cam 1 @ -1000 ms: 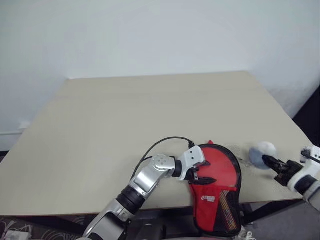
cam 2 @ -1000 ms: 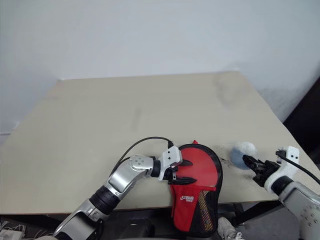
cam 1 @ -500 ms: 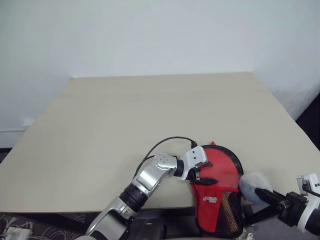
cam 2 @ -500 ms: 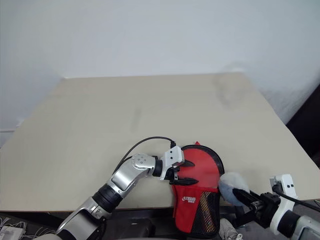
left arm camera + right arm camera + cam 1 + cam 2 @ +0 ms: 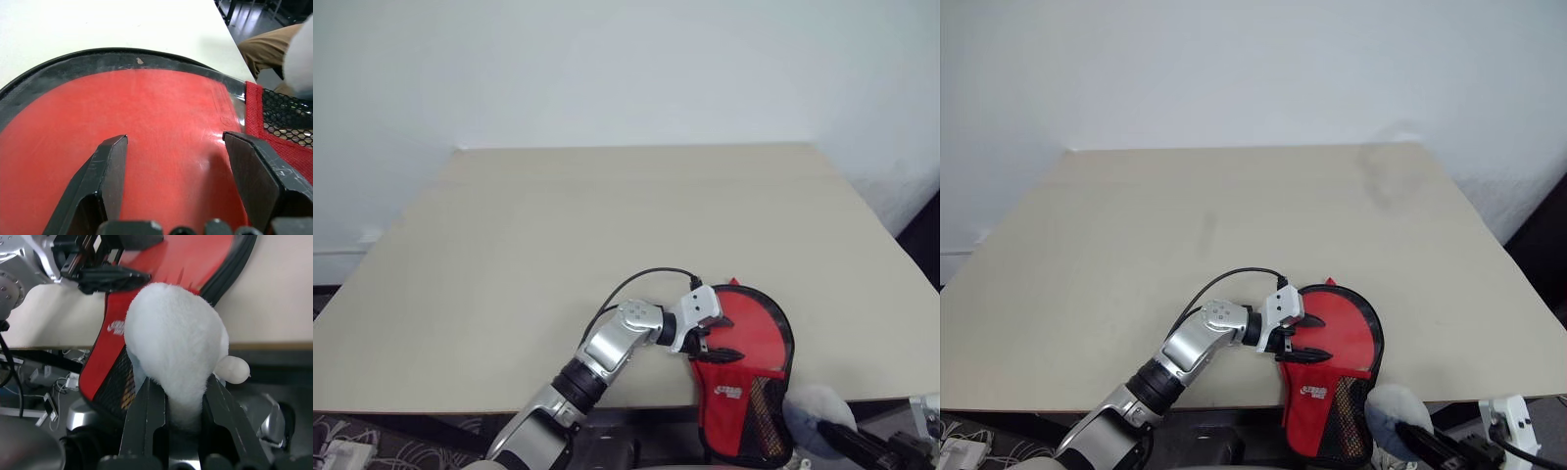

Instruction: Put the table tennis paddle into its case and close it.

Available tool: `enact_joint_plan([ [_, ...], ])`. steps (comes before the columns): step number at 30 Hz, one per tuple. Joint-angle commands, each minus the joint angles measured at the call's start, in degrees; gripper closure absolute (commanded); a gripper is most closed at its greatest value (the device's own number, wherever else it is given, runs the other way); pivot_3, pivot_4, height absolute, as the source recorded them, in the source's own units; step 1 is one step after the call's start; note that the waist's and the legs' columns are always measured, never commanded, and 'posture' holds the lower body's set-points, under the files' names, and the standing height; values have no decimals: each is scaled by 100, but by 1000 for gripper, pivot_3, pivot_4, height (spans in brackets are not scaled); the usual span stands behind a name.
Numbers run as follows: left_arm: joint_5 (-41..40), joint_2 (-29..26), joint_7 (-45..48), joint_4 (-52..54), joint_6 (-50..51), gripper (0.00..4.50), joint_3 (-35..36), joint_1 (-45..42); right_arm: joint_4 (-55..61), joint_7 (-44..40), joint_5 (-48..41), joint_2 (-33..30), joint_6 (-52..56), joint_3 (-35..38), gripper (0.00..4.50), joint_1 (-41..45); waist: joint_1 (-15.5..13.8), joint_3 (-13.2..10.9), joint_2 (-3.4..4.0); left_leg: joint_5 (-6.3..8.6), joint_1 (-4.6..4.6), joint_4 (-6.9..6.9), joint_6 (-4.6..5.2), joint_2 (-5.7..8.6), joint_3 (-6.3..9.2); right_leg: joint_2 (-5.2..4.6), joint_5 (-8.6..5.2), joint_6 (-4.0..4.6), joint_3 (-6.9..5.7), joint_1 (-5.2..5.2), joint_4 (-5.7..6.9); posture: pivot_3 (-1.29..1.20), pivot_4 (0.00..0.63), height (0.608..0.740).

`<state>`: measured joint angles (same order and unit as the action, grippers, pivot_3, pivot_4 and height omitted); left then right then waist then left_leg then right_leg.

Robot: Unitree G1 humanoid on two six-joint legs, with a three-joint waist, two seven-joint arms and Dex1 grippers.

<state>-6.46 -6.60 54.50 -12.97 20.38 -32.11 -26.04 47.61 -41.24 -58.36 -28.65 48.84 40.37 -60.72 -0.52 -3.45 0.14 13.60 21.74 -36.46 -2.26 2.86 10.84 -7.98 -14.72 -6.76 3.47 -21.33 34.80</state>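
The case (image 5: 744, 382) lies at the table's near edge, its red fabric and black mesh end hanging over the edge. The table tennis paddle's round red face (image 5: 166, 107) shows through the case's clear panel, ringed by black trim; its handle is hidden. My left gripper (image 5: 720, 338) is open, its two fingers spread just above the round panel, with nothing between them. My right gripper (image 5: 1430, 446) is in front of the table edge, right of the case, shut on a small mostly white fluffy lump (image 5: 176, 347).
The beige table (image 5: 558, 225) stretches bare to the white wall behind. A cable loops over my left wrist (image 5: 636, 284). A person's leg in tan trousers (image 5: 264, 41) is beyond the table's side. Cables and gear lie on the floor (image 5: 49, 382).
My right gripper has pulled back off the table with the fluffy lump, past the near edge. The left gripper and the case have stayed put.
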Motion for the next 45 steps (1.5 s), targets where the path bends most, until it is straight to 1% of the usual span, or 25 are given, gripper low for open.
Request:
enact_joint_plan([
  [1,226,-26,13,-458,149,1182,-188,108,263,-358,153,18,-348,42,4203,-432,-21,0,-1,3,2,-3,4,0,-1,-1,0,0,0,0,-1,0,0,740],
  [3,231,-13,29,-489,136,1182,-178,94,241,-505,221,26,-561,109,4203,-597,-31,1,-1,6,4,-6,4,-1,-3,-2,0,0,-1,0,-1,0,0,740],
  [5,230,-4,47,-524,127,1182,-164,75,101,-388,-28,50,-679,270,4203,-450,-29,0,-1,7,6,-6,4,-4,-3,-2,0,0,-4,0,-1,0,0,740],
  [7,225,7,62,-550,126,1182,-155,60,-74,-40,-389,72,-774,398,4203,-21,-25,0,0,8,12,-13,3,-17,-19,-2,0,0,-10,-3,-6,0,0,740],
  [8,227,12,66,-560,120,1182,-151,55,-128,112,-523,97,-833,407,4203,209,-22,2,3,9,32,-16,2,-40,-40,-1,0,0,-21,-3,-16,0,0,740],
  [11,259,5,54,-583,92,1182,-132,39,-171,480,-690,181,-908,217,4204,685,-27,29,51,9,82,-33,2,-79,-46,-2,0,1,-81,-5,-79,0,0,740],
  [14,267,-21,22,-578,110,1182,-87,37,-275,931,-384,307,-948,-174,4204,1102,-31,37,51,7,75,-34,4,-82,-50,0,2,0,-84,-8,-79,0,0,740],
  [17,261,-43,-12,-558,147,1182,-40,48,-389,1334,219,367,-942,-775,4204,1434,-34,45,45,6,73,-35,7,-81,-54,2,14,-12,-79,-8,-69,0,0,740],
  [19,267,-59,-35,-545,151,1182,-15,52,-467,1490,558,415,-991,-1165,4204,1605,-34,51,48,5,73,-35,7,-80,-55,2,58,-34,-76,-8,-69,0,0,740],
  [21,278,-84,-58,-534,150,1182,10,52,-558,1549,780,448,-1015,-1472,4204,1744,-32,54,50,5,67,-34,6,-80,-55,4,67,-34,-76,-9,-58,0,0,740],
  [23,278,-109,-77,-525,161,1182,35,52,-701,1631,886,503,-1023,-1636,4204,1911,-22,59,47,6,57,-35,5,-81,-58,3,67,-34,-75,-8,-49,0,0,740],
  [27,284,-142,-119,-514,172,1182,74,59,-1022,1802,1043,584,-1063,-1769,4204,2250,32,80,16,8,28,-34,3,-90,-66,2,66,-33,-76,2,-46,0,0,740],
  [28,285,-144,-127,-513,173,1182,79,59,-1086,1836,1068,598,-1075,-1782,3513,2323,33,85,14,8,26,-34,2,-91,-69,2,66,-33,-76,3,-46,0,0,740],
  [29,289,-144,-135,-513,173,1182,86,58,-1131,1831,1078,586,-1080,-1804,3240,2399,34,88,11,9,24,-33,1,-94,-71,1,66,-33,-75,2,-46,0,0,740],
  [34,312,-136,-177,-522,160,1182,113,58,-1218,1854,1203,577,-1124,-1889,1421,2632,30,93,18,12,14,-30,-3,-98,-76,2,66,-33,-75,2,-41,0,0,740],
  [37,314,-137,-197,-526,158,1182,126,61,-1211,1784,1185,569,-1164,-1876,1421,2655,25,94,20,12,12,-29,-5,-98,-76,2,66,-33,-75,2,-35,0,0,740],
  [41,327,-138,-210,-538,132,1182,136,48,-1278,1848,1180,754,-1564,-1562,1421,2786,26,94,19,13,7,-29,-6,-97,-79,2,65,-32,-74,-2,-15,0,0,740],
  [42,320,-131,-225,-552,99,1182,158,51,-1305,1878,1226,854,-1751,-1488,1421,2846,28,94,20,14,5,-29,-7,-98,-79,2,65,-32,-74,-2,-12,0,0,740],
  [45,176,-28,-338,-655,81,1182,364,81,-1383,2049,942,1204,-1977,-1301,1421,3030,29,94,23,14,1,-29,-8,-97,-82,2,65,-32,-72,-2,-12,0,0,740],
])
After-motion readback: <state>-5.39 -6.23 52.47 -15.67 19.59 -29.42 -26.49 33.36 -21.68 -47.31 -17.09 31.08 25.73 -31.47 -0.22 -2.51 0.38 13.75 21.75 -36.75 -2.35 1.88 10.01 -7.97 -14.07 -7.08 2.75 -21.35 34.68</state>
